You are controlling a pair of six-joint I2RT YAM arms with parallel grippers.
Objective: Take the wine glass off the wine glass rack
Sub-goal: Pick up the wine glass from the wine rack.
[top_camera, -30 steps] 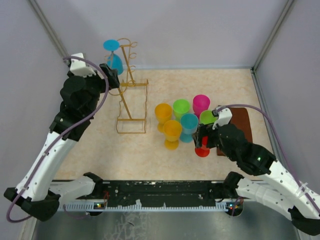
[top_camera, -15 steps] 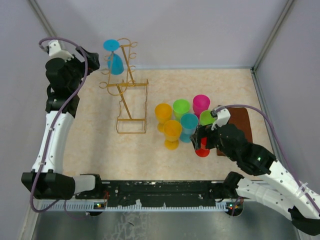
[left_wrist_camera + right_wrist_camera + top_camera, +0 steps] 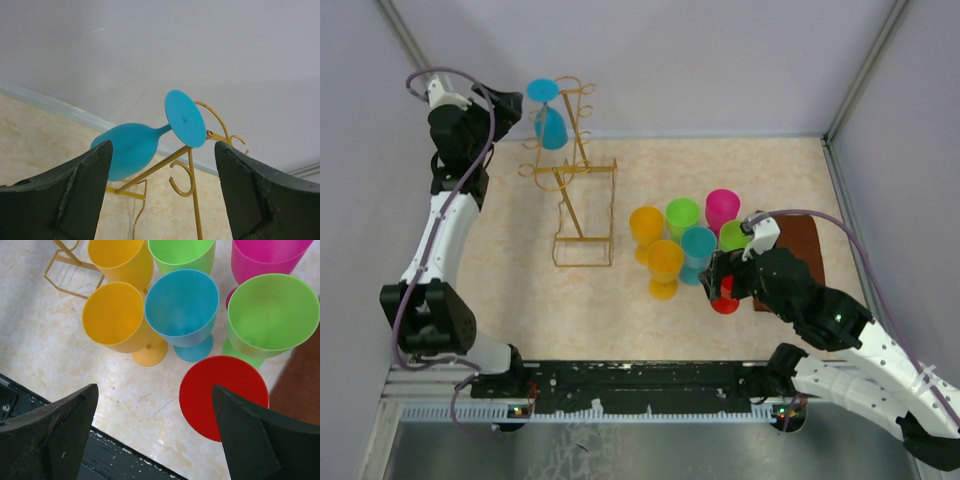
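Note:
The blue wine glass (image 3: 550, 127) hangs upside down on the golden wire wine glass rack (image 3: 572, 200) at the back left, its foot (image 3: 542, 90) caught in the top hooks. In the left wrist view the glass (image 3: 127, 150) and the rack (image 3: 192, 172) lie ahead, apart from my fingers. My left gripper (image 3: 518, 106) is raised just left of the glass, open and empty (image 3: 160, 200). My right gripper (image 3: 725, 285) is open and empty (image 3: 155, 430), over a red wine glass.
Several coloured plastic glasses stand in a cluster mid-table: orange (image 3: 665, 262), blue (image 3: 698, 248), green (image 3: 682, 215), magenta (image 3: 722, 208), red. A brown mat (image 3: 805, 245) lies at the right. Grey walls close the back and sides.
My left arm has swung back and to the left, carrying its gripper to a slightly lower spot just left of the glass. The glass stays on the rack. The right arm is still.

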